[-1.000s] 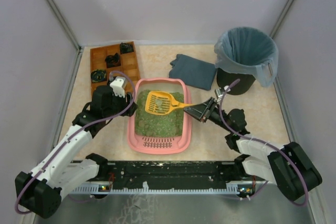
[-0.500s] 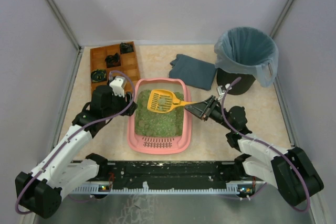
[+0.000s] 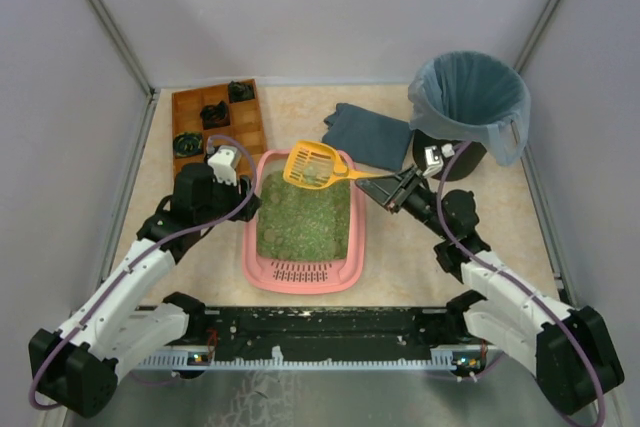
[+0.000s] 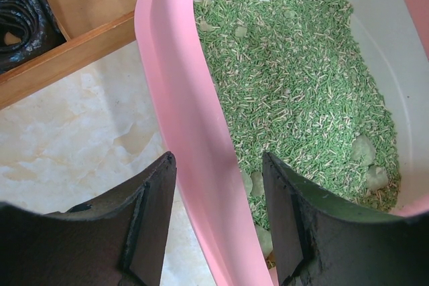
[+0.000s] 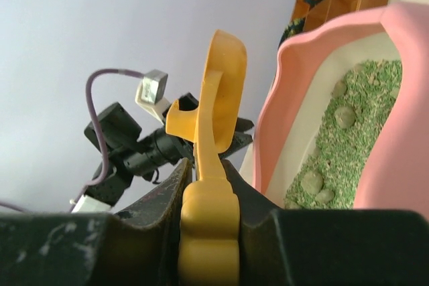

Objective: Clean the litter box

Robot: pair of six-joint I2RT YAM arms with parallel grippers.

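Observation:
The pink litter box (image 3: pixel 251 247) lies mid-table with green litter (image 3: pixel 302 217) and its slotted grille at the near end. My left gripper (image 3: pixel 245 205) is open, its jaws straddling the box's left rim (image 4: pixel 181 98) with small gaps on both sides. My right gripper (image 3: pixel 392 187) is shut on the handle of a yellow slotted scoop (image 3: pixel 312 167), held in the air over the box's far rim. In the right wrist view the scoop (image 5: pixel 221 92) stands edge-on, so I cannot tell what it carries. Pale clumps (image 5: pixel 345 116) lie in the litter.
A black bin with a blue-grey bag (image 3: pixel 470 107) stands at the far right. A folded dark cloth (image 3: pixel 368 134) lies between bin and box. A brown wooden compartment tray (image 3: pixel 215 122) with black items sits far left, close to my left gripper.
My right gripper has raised the scoop out of the litter and carried it toward the box's far end. The left arm has not moved.

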